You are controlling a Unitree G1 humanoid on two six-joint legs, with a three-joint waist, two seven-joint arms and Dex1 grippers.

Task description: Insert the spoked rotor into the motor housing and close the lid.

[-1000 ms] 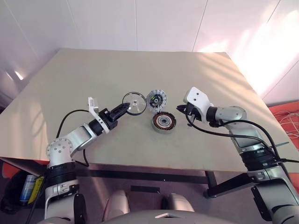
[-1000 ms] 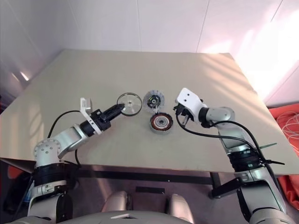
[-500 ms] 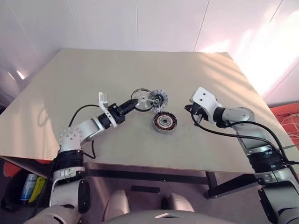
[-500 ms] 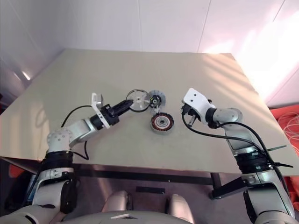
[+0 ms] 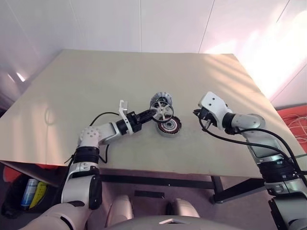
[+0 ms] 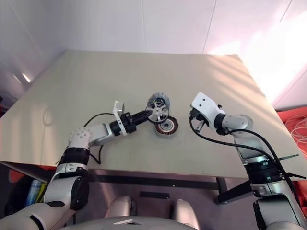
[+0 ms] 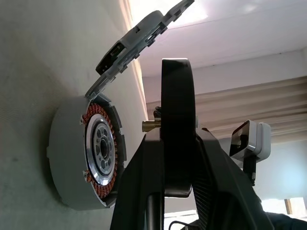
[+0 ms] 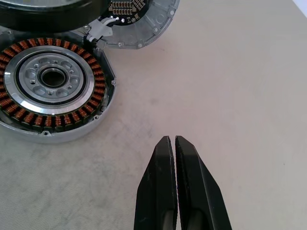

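Two grippers: the left gripper (image 5: pixel 152 114), clamping the spoked rotor (image 5: pixel 163 110), has carried it rightward over the motor housing (image 5: pixel 169 126). The right gripper (image 8: pixel 171 143), at 3 o'clock, stays closed, empty.

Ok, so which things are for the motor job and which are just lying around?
For the job: spoked rotor, held in the left end effector; motor housing on the table; lid propped behind it.

Just lying about: blue can and white cables on the floor. The shut right end effector holds nothing.
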